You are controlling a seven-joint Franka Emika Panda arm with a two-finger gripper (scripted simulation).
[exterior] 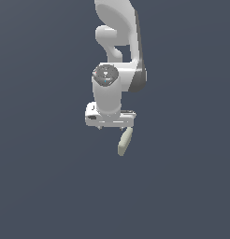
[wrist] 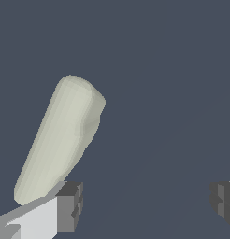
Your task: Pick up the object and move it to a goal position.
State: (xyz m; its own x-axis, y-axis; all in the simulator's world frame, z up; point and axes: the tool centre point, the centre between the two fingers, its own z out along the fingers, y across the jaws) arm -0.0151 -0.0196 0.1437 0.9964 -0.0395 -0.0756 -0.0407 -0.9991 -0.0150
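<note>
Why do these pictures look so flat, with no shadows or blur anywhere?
Exterior view: even, soft light on the white arm and hand, no cast shadow on the plain dark background, no glare. Wrist view: the pale object is sharp and faceted, with gentle shading only; one finger shows crisp edges, nothing out of focus.

Object (exterior: 125, 141) just below end effector (exterior: 110, 125), perhaps touching one finger (wrist: 68, 205).

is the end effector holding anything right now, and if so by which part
Nothing is held. The end effector is open, its fingers wide apart, and the beige object lies beyond one finger, not between them.
</note>
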